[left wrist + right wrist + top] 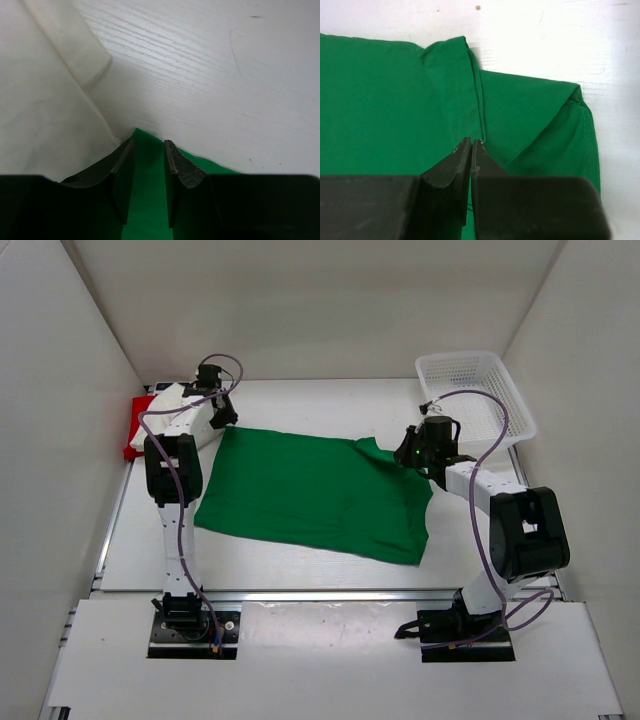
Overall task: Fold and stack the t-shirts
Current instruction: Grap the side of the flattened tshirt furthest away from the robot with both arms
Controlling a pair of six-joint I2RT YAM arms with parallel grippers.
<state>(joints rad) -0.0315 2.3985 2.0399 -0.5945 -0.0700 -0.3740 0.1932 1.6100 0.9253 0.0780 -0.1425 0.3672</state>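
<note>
The green t-shirt (310, 495) lies spread flat in the middle of the table. At its far left corner my left gripper (225, 415) is open, and the corner of the green t-shirt (150, 200) lies flat between the parted fingers of the left gripper (149, 144). The white t-shirt (178, 400) is folded at the far left on top of the red t-shirt (134, 428). An edge of the white t-shirt (40, 100) touches the left finger. My right gripper (420, 465) is shut, and the right gripper (471, 141) has its tips over a fold of the green t-shirt (385, 100) by the sleeve. Green cloth shows between its fingers.
A white mesh basket (505, 390) stands at the far right corner. White walls close in the table on three sides. Bare white tabletop (225, 75) lies beyond the green shirt's far edge.
</note>
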